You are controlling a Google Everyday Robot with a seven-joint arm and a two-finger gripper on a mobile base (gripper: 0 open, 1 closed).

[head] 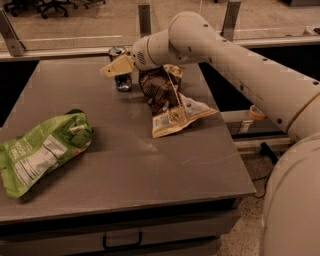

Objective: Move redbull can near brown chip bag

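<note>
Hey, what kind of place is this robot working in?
Likely an office or lab area, not a home: rolling office chairs sit beyond a glass partition, and the gray counter has a drawer handle. The gripper is at the redbull can, beside the brown chip bag at the counter's far edge.

Single view, set high, angled down and forward across the grey table (150, 170). Mid range: nearly the whole tabletop is in frame, front drawer at bottom. Robot body (295, 200) fills the lower right. The arm (240, 65) crosses from the right to the far edge, with the gripper (119, 67) at the redbull can (123, 83) beside the brown chip bag (162, 95). Floor and chair bases (45, 6) beyond the far rail.
</note>
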